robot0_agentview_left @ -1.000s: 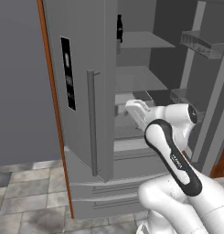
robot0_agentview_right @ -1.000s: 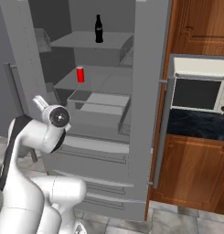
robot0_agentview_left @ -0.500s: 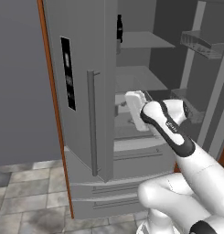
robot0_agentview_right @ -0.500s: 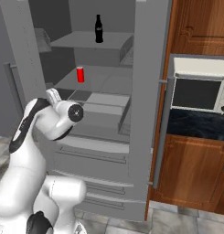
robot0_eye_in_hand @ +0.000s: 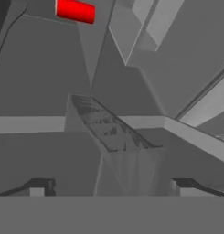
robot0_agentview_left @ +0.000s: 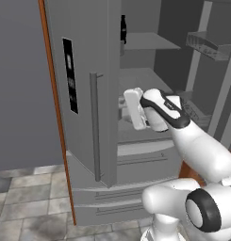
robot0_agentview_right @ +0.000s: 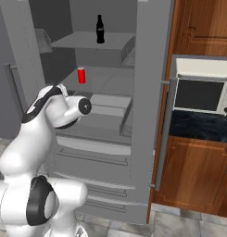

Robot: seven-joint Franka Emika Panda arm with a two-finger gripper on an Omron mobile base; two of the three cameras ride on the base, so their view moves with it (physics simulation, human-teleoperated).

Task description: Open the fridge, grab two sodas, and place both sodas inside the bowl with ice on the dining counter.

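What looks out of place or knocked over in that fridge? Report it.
Nothing stands out. The fridge has its doors open; the black bottle stands upright on the upper shelf and the red can upright on the shelf below. Nothing is spilled or damaged. The gripper is open and empty.

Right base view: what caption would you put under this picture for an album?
Robot arm reaches into the open fridge, where a red can and a black bottle wait on two shelves.
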